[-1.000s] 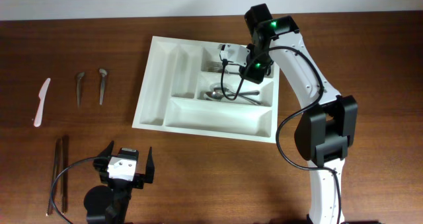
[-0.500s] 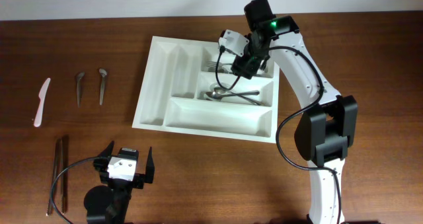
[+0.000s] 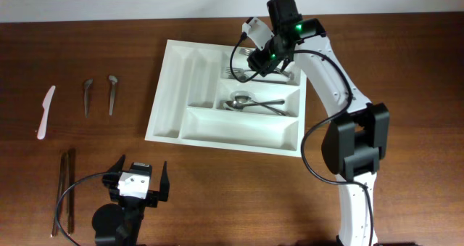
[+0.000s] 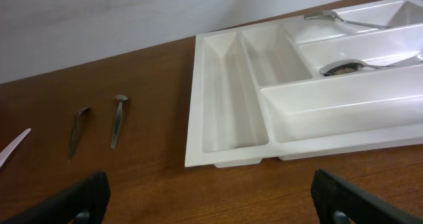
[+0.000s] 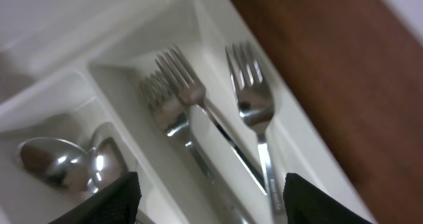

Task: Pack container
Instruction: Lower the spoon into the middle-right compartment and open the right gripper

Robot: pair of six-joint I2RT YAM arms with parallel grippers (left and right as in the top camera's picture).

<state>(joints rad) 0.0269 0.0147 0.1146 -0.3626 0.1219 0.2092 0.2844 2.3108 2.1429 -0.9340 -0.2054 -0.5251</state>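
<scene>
The right arm [image 3: 330, 72] is showing white links, black joints, glowing green lights [image 3: 296, 28] and a looping black cable [image 3: 306, 148], the left tool [image 3: 141, 170] appearing black and silver.

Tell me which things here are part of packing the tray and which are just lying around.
Part of the job: the container, the forks and spoons in it, the right gripper open above the forks.
Lying about on the table, perhaps waiting to be packed: a white plastic knife, two short metal utensils, two long thin rods.
</scene>
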